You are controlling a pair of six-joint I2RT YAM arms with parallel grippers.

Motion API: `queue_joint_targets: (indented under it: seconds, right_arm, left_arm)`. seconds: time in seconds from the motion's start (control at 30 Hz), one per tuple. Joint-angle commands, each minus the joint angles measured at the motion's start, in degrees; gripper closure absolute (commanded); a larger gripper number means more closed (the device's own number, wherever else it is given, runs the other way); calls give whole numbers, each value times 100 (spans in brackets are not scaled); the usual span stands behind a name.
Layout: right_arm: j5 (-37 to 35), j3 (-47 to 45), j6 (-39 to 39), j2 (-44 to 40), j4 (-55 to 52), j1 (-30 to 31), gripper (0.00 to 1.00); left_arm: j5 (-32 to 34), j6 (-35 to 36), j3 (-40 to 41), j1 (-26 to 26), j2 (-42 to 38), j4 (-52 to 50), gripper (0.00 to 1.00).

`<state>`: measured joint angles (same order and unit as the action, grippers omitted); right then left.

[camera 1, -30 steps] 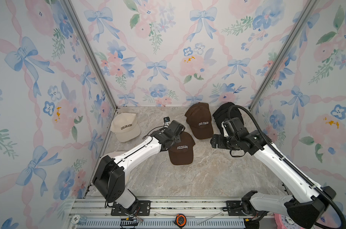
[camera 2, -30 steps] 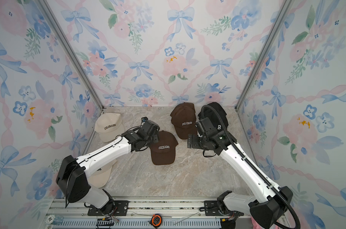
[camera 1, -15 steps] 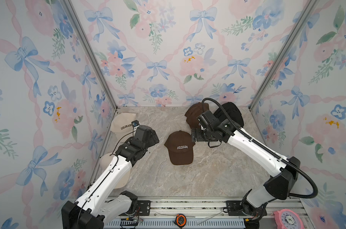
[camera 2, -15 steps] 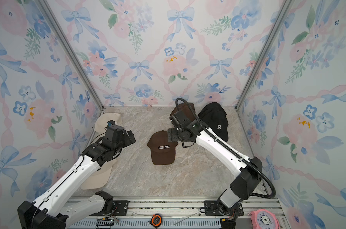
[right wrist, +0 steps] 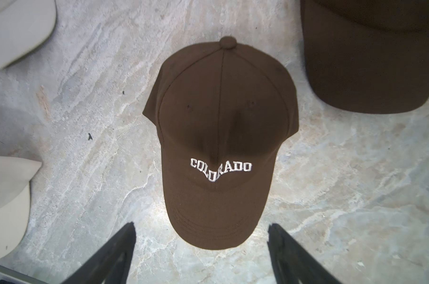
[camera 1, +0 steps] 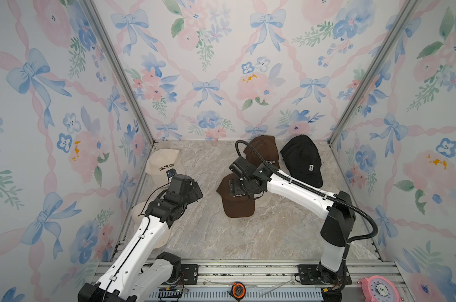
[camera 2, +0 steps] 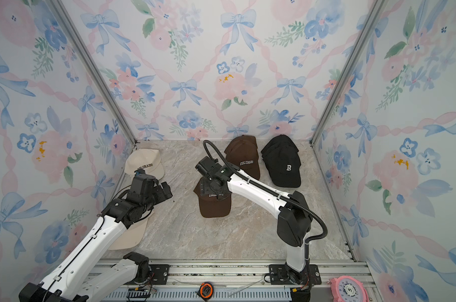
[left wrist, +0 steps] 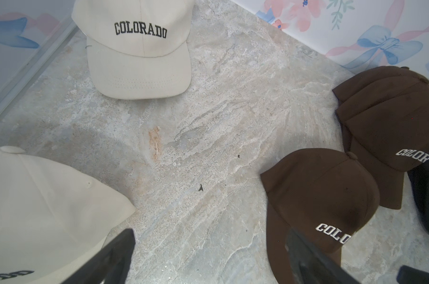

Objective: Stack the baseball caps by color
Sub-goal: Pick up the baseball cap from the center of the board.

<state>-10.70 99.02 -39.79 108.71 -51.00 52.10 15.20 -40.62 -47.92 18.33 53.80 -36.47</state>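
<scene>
Although several caps are already gathered by colour along the back of the marble floor (camera 1: 287,235), one lone brown cap (right wrist: 220,137) lies apart near the middle, and the coming move is judged to turn on it. In the right wrist view it is seen directly ahead of the right gripper (right wrist: 201,258), whose jaws stand apart and empty, with the brim end between and just beyond the fingertips (right wrist: 124,236). Its long axis, button to brim, runs straight toward the jaws, so the brim would be met end-on. The right gripper is seen above this cap in both top views, while the left gripper (camera 1: 192,192) hangs well apart to the side, its jaws spread wide and holding nothing; the right arm is therefore the nearer. The brown stack (camera 1: 263,154), judged the destination, lies just behind the lone cap, with the black stack (camera 1: 302,162) beside it. A cream cap (camera 1: 164,164) sits by the left wall, and a second cream cap (left wrist: 48,209) lies near the left arm. Nothing is seen standing between the lone cap and the brown stack.
</scene>
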Motion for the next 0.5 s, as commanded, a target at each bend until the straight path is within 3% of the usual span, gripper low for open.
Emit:
queue_joint_targets:
  seconds: [0.0,0.1,0.47]
  right_arm:
    - [-235,226,-309,245,55,73,30]
    - [-248,248,-386,406,75,73,39]
    - [-407,484,-379,890,-92,41,44]
  left_arm:
    - [-181,282,81,-53,-129,-62,2]
    - [-211,455,81,-70,-179,-66,2]
    - [-345,856,46,-161,-110,-54,2]
